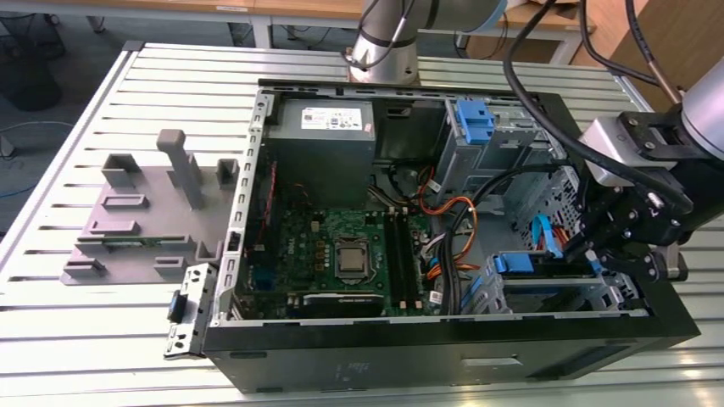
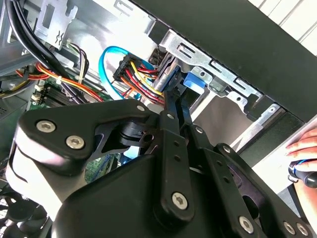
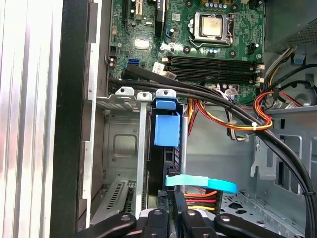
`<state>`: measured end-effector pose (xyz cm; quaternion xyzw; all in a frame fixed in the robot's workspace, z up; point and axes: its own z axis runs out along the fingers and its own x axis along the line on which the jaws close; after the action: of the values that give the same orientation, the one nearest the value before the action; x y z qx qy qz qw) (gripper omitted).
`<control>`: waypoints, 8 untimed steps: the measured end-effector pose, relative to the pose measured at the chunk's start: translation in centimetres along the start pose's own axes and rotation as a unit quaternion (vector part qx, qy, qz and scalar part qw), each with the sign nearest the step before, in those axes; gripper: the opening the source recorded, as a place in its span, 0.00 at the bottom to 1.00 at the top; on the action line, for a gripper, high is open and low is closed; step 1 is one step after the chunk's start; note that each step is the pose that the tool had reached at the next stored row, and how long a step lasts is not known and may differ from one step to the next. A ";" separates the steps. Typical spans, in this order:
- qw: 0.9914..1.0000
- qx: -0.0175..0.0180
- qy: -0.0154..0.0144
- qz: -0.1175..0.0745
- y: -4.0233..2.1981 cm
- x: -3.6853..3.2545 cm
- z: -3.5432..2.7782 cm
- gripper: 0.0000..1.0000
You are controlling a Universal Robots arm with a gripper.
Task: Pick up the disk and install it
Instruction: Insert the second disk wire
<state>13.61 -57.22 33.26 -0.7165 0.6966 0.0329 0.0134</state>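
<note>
Going across the exterior view from its left: the grey fixture block (image 1: pixel 147 216) on the slatted table (image 1: pixel 68 127), then the open computer case (image 1: pixel 453 348) with its motherboard (image 1: pixel 339 250), and at that view's right my gripper (image 1: pixel 616 246), down at the drive cage (image 1: pixel 543 284). The disk (image 3: pixel 167 130) stands on edge in that cage's slot, its blue carrier tab up — I sit right over its cabled end, but whether my jaws are closed on it I cannot tell. The risk, as I judge it, is the blue data cable (image 3: pixel 200 182) and power wires (image 2: pixel 141 79) crowding that end: pushing askew could snag them or jam the carrier. In the second wrist view a person's hand (image 2: pixel 303 148) sits outside the case.
</note>
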 end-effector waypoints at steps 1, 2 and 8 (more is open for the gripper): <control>1.000 0.000 0.000 0.000 0.00 0.00 0.04 0.16; 1.000 0.000 0.000 0.000 0.01 0.00 0.10 0.16; 1.000 0.000 0.000 0.000 0.02 0.01 0.19 0.16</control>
<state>13.59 -57.22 33.07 -0.7165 0.6967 0.0329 0.0135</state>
